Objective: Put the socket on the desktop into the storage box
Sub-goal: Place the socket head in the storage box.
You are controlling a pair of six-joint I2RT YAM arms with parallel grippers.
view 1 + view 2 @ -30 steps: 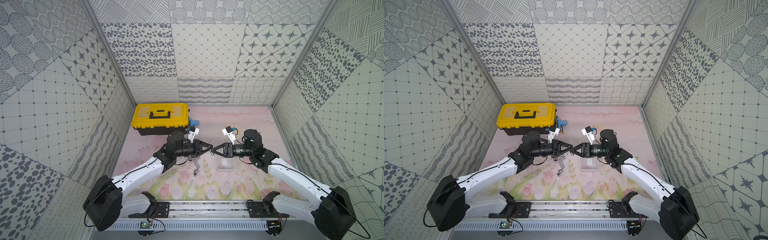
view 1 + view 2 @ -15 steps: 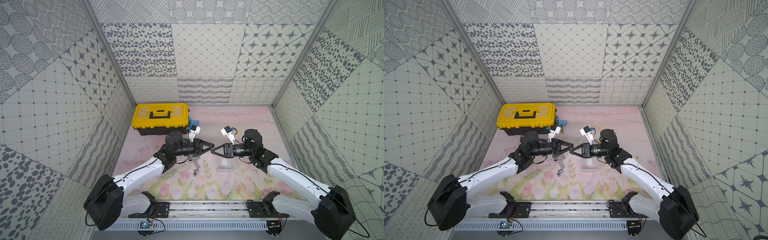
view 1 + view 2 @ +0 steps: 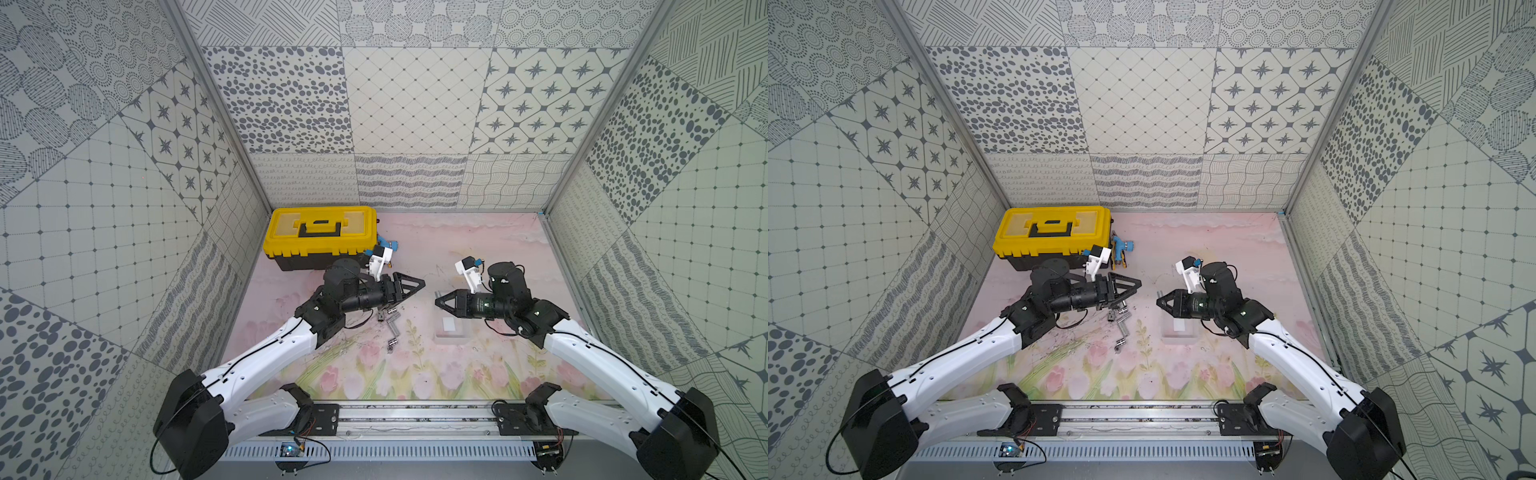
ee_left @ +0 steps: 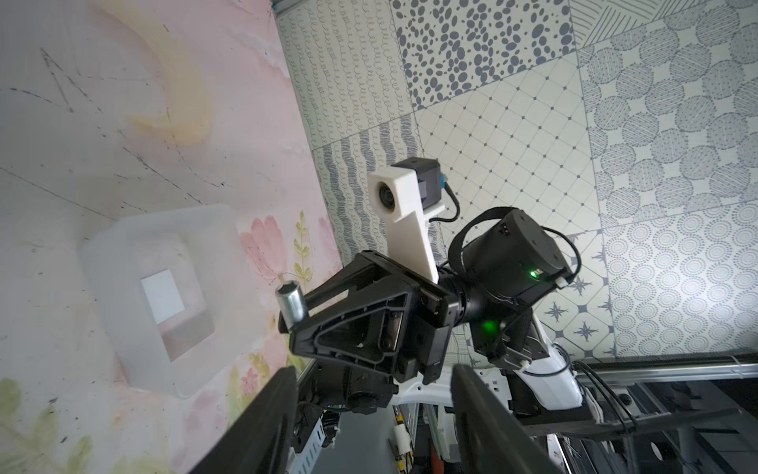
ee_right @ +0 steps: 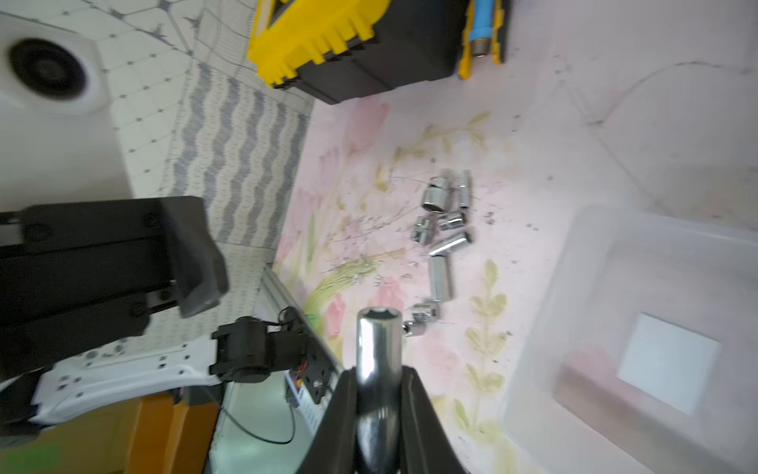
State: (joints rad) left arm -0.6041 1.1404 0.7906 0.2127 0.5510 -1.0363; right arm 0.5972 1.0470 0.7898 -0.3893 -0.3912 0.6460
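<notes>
A chrome socket point(image 5: 377, 353) is clamped between the fingers of my right gripper point(image 5: 378, 373), which is shut on it, hex opening pointing outward. In both top views this gripper point(image 3: 437, 300) point(image 3: 1158, 301) hovers just beyond the far left corner of the storage box point(image 3: 451, 341) point(image 3: 1179, 341), a translucent tray with a white patch. My left gripper point(image 3: 419, 286) point(image 4: 371, 394) stands open and empty, facing the right one across a small gap. From the left wrist I see the held socket point(image 4: 292, 303) and the storage box point(image 4: 119, 312). Several more sockets point(image 3: 390, 322) point(image 5: 445, 230) lie on the mat under the left gripper.
A yellow-lidded black toolbox point(image 3: 322, 237) point(image 3: 1054, 232) stands at the back left, with a blue and yellow tool point(image 3: 1121, 249) beside it. Patterned walls close in three sides. The arms' rail point(image 3: 415, 415) runs along the front edge.
The two grippers met tip to tip at the socket; the right one closed on it, the left one opened and let go, and they have drawn apart.
</notes>
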